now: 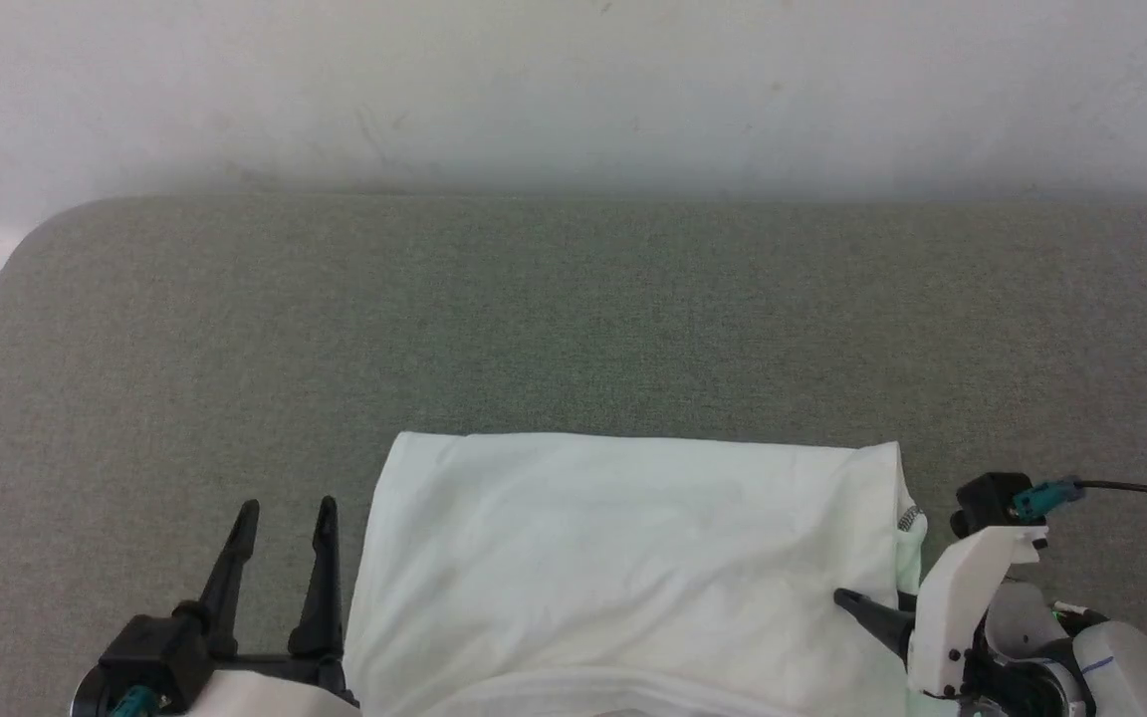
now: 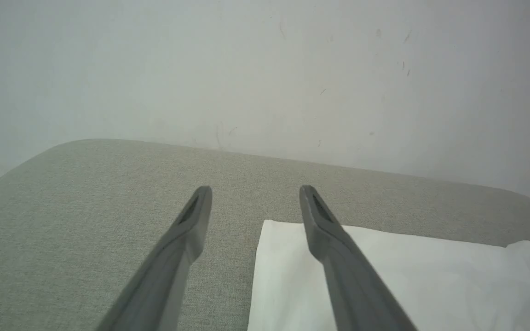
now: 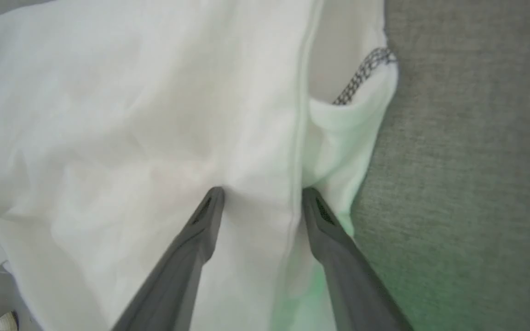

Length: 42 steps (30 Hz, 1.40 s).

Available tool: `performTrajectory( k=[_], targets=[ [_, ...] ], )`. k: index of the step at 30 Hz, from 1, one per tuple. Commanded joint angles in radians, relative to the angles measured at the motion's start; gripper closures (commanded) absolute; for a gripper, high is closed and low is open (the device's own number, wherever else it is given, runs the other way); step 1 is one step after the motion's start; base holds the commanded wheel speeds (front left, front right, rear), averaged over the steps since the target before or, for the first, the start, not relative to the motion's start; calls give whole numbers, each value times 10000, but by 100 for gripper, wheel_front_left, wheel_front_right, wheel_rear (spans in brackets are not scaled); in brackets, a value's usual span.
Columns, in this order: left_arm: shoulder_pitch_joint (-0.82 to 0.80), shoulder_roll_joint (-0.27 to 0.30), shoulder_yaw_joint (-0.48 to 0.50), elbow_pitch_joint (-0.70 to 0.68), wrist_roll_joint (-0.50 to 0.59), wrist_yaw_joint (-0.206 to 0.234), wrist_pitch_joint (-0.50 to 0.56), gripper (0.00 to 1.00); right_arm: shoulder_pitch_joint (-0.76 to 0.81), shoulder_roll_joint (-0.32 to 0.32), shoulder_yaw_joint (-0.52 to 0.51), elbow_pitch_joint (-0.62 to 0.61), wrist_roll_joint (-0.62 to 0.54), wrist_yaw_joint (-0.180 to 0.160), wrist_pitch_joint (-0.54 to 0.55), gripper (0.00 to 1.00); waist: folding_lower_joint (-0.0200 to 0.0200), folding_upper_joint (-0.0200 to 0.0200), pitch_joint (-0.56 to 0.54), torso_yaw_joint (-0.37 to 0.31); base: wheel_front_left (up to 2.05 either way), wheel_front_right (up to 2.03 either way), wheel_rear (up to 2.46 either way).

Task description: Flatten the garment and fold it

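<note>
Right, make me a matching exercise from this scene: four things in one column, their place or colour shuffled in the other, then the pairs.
1. left hand
2. right hand
3. garment
4. zigzag seam

A. white, lying on the grey surface
B. dark grey, at the garment's right edge
C. open, beside the garment's left edge
D. touching the fabric near its right edge

Pairs: 1-C, 2-D, 3-A, 4-B
</note>
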Motion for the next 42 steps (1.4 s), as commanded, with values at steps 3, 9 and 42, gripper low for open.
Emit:
performTrajectory(
  k=[3, 9, 42],
  targets=[
    [-178, -116, 68, 104, 124, -91, -46, 0, 434, 342, 558, 600, 274, -13, 540, 100, 0, -1, -32, -30, 0, 0, 0],
    [-128, -167, 213, 223, 272, -170, -47, 0, 402, -142, 464, -517, 254, -13, -339, 100, 0, -1, -154, -143, 0, 0, 0],
    [-67, -241, 245, 737, 542, -341, -47, 0, 1288, 938, -490, -4496, 2035, -13, 1779, 100, 0, -1, -827, -62, 0, 0, 0]
  ],
)
